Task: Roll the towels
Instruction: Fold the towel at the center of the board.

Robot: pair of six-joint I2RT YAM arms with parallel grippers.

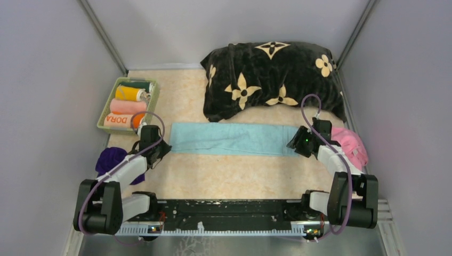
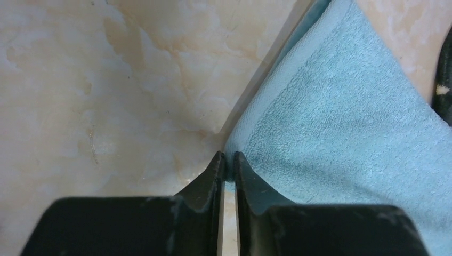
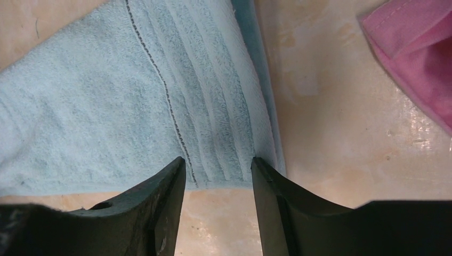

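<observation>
Both arms (image 1: 130, 168) reach forward from the near edge, wrists pitched down toward the beige marbled tabletop (image 1: 224, 176). The left tool (image 2: 226, 158) has its fingers pressed together, pinching the near left corner of the light blue terry towel (image 1: 229, 138), which lies flat as a long strip. The right tool (image 3: 217, 162) is spread over the towel's near edge, just inside its right end. Beyond lies the big black plush cushion (image 1: 272, 80).

Left gripper (image 2: 227, 158), jaws nearly together, pinching the corner of the light blue towel (image 2: 341, 133), which lies flat on the marbled beige table (image 2: 106, 80); black cushion (image 2: 445, 69) at right edge.
</observation>
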